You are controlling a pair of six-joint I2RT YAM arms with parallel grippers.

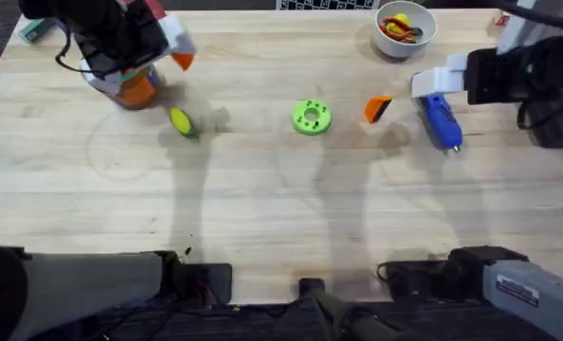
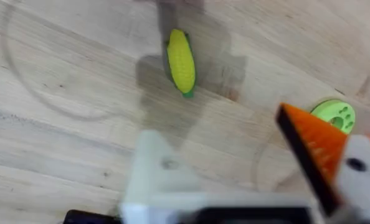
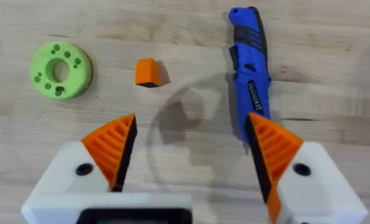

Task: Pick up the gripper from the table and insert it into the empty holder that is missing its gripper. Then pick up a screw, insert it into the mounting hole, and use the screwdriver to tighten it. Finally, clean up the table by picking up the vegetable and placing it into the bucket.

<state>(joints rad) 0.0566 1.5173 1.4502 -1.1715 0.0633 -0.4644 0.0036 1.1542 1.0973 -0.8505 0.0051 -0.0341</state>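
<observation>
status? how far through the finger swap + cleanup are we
Nothing looks done. The orange gripper still lies on the table between the green disc and the screwdriver. The right claw hovers open above them, holding nothing. The vegetable lies outside the bucket. Insertion, screw and cleanup remain.

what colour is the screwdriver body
Blue, with a black band down its side; the screwdriver shows best in the right wrist view.

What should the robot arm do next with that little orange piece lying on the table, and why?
Probably the right gripper should shift toward the small orange wedge-shaped gripper and descend. Its fingers are open and empty, the wedge lies loose between the green round disc and blue pen-shaped screwdriver.
</observation>
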